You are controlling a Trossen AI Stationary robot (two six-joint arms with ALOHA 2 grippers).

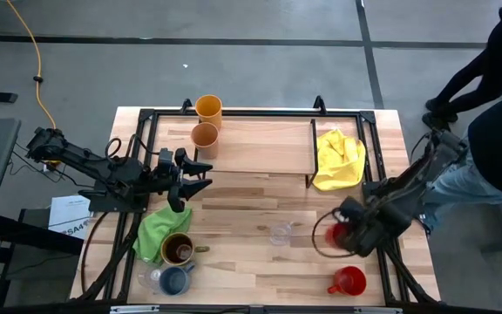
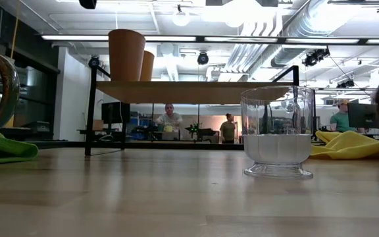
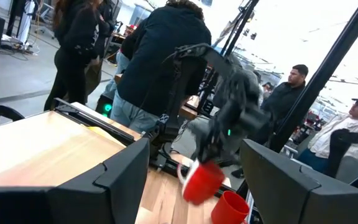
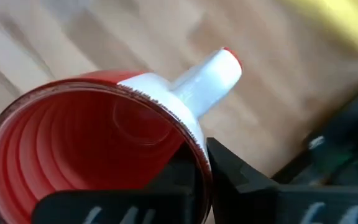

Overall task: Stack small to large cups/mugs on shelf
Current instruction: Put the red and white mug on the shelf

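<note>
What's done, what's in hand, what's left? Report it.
Done: two orange-tan cups stand on the shelf. In hand: the right gripper is shut on a red mug, tilted in the left wrist view. Left: the second red mug, a clear glass, and the brown mug and blue-grey mug by the green cloth. The left gripper waits open.

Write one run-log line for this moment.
right gripper: shut on red mug rim | left gripper: open, waiting near shelf | shelf: two cups
</note>
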